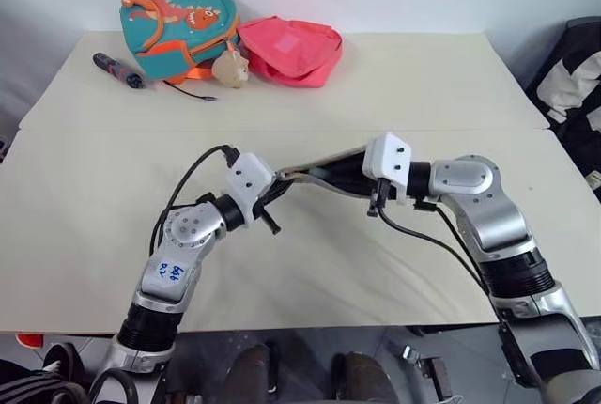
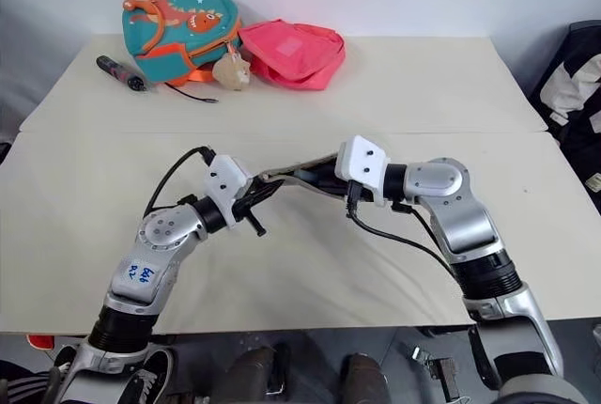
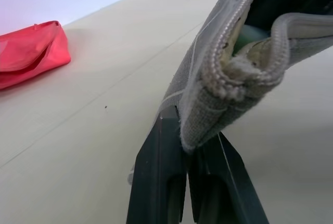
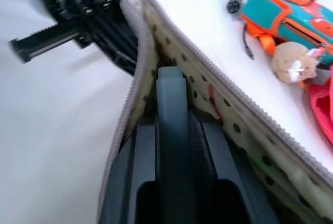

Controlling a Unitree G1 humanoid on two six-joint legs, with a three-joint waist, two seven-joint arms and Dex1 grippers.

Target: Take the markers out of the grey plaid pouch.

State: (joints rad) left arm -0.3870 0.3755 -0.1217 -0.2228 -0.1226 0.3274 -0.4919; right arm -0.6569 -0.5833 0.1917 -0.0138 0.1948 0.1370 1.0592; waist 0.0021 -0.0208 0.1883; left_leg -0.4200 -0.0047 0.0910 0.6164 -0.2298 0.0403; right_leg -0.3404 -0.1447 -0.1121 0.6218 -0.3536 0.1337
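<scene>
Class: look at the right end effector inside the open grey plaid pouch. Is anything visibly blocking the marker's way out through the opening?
Nothing visible blocks it. The right end effector grips a grey-green marker inside the pouch, whose unzipped mouth gapes open.

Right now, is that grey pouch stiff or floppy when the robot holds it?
Probably floppy: the grey pouch is soft woven fabric, and its edge bunches where the left gripper pinches it. It likely isn't slippery, and looks light, hanging between the left gripper and the right gripper.
</scene>
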